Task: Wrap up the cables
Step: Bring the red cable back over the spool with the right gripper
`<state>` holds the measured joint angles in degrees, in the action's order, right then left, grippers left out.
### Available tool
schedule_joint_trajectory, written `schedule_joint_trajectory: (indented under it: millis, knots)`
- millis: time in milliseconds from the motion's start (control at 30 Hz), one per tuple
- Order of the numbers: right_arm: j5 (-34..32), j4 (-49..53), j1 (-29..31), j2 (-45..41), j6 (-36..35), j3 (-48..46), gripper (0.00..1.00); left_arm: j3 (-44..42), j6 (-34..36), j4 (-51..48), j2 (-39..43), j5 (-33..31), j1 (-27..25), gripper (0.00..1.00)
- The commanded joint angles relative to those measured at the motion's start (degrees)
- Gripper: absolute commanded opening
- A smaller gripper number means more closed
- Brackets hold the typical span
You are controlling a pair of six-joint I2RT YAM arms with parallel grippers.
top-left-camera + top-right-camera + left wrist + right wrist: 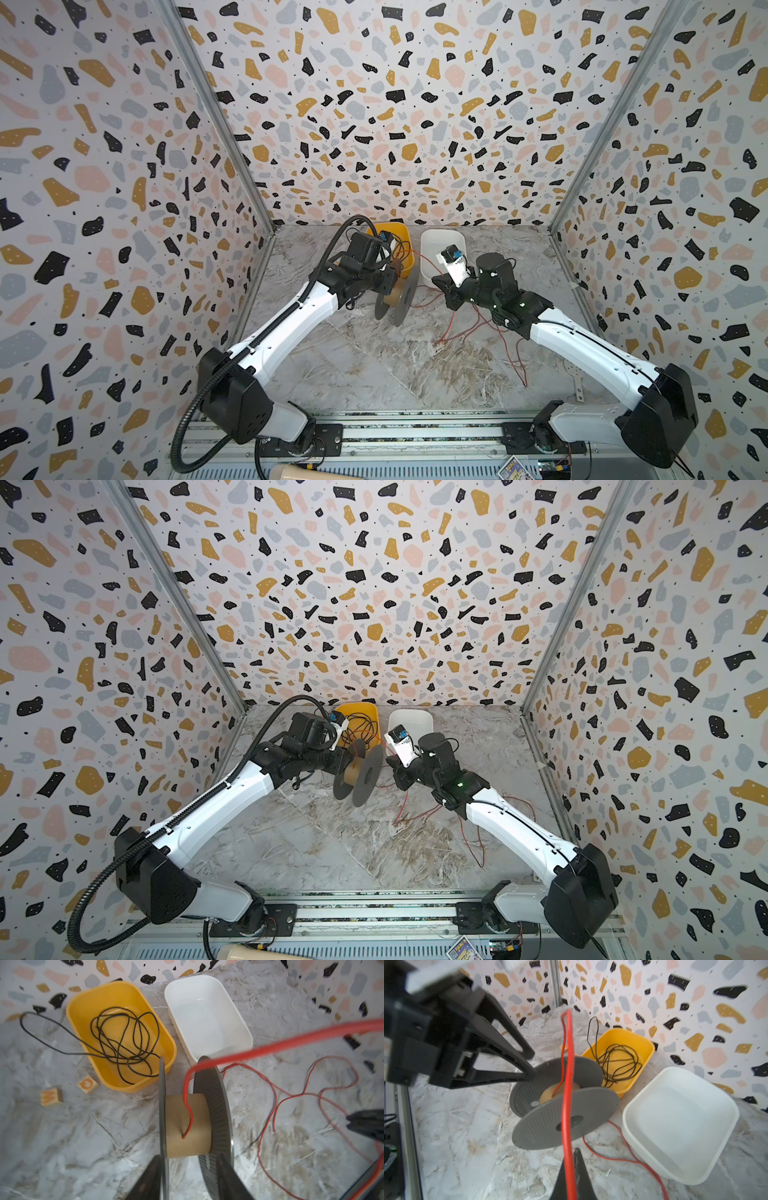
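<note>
The red-orange cable (291,1041) runs in a slack arch from my right gripper (571,1159), which is shut on it, up over a grey spool (542,1126). Its end is tucked into the spool's cardboard core (176,1126). The rest of the cable lies in loose loops on the marble table (446,337). The spool (395,300) stands on its flange edges between both arms. My left gripper (189,1157) is open, fingers apart at the spool's flanges and not pressing on them. In both top views it (345,762) sits at the spool, and the right gripper (436,281) sits just right of it.
A yellow tub (83,1007) holding a tangled black wire (124,1043) stands behind the spool. A loop of that wire sticks out over the tub's rim. An empty white tub (245,1030) stands beside it. Two wooden letter blocks (88,1084) (51,1097) lie near the yellow tub.
</note>
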<state>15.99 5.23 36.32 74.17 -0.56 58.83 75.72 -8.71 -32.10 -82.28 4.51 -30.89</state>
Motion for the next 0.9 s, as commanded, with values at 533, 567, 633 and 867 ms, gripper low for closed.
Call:
schedule_joint_trajectory:
  millis: [533,567,633,867]
  knots:
    - [20.15,22.02,-2.08,4.52,3.29,12.91,0.00,-11.45,4.99,11.56,11.91,-1.44,0.59,0.85]
    - [19.73,22.33,-2.12,4.21,3.95,12.92,0.00,-11.56,5.00,11.70,12.26,-1.92,0.66,0.87]
    - [19.52,22.47,-2.14,3.79,4.92,12.63,0.00,-12.24,4.95,12.71,12.95,-1.53,0.66,0.89]
    - [24.32,20.90,-3.52,1.19,8.29,13.01,0.00,-13.90,4.84,14.13,13.56,1.94,0.68,0.89]
